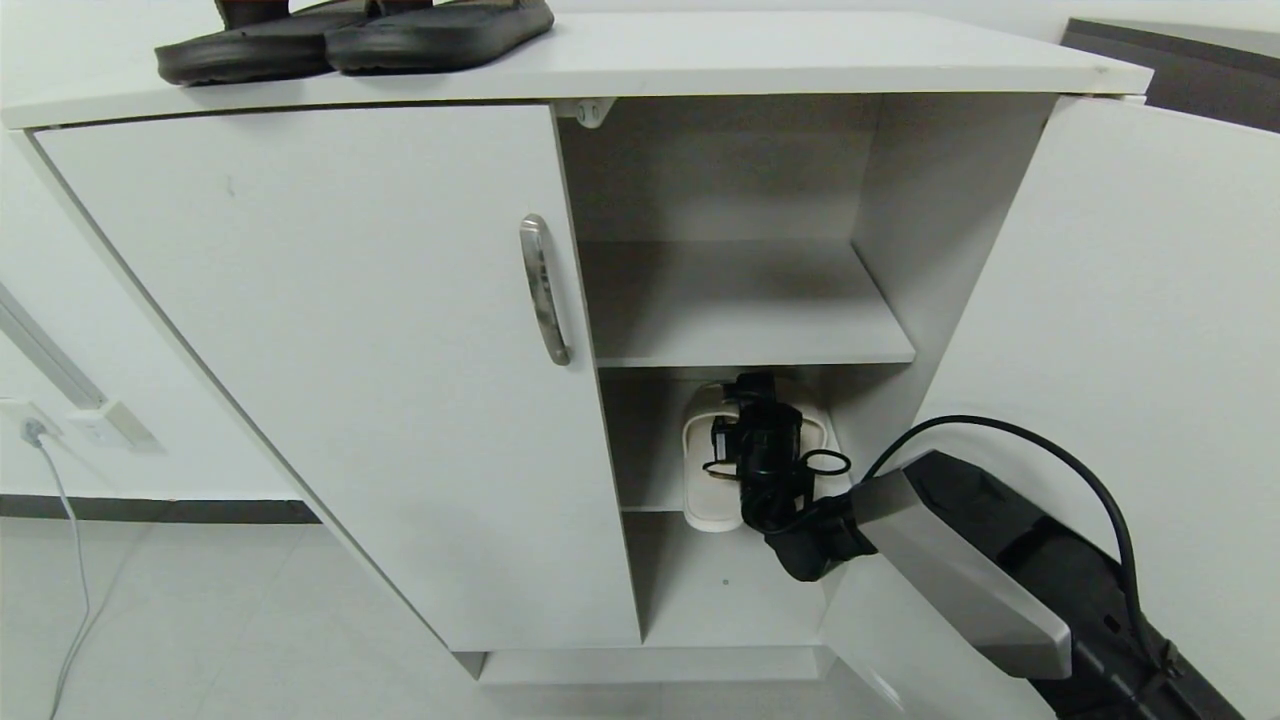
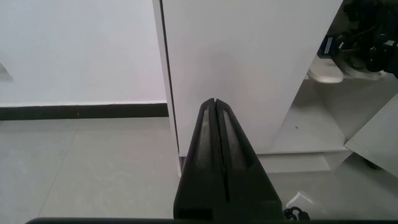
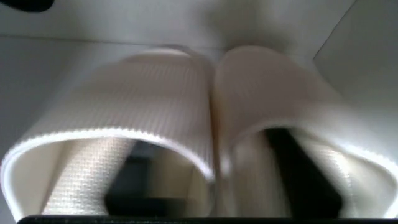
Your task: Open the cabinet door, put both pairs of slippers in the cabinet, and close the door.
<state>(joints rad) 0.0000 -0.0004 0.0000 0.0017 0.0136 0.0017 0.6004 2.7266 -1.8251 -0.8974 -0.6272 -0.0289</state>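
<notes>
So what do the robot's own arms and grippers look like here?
The right arm is black, with a silver-grey cover along its forearm and a black cable looping above it. The right gripper is black, with thin black wires around it. The left gripper is matte black, with two long, flat, tapering fingers.

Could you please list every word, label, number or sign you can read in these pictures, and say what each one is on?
No text can be read in any view.
The cabinet and its door handle: plain, no print.
The dark slippers on top of the cabinet and the white slippers on its lower shelf: no legible marks.
The wall socket: too small to tell any marking.
</notes>
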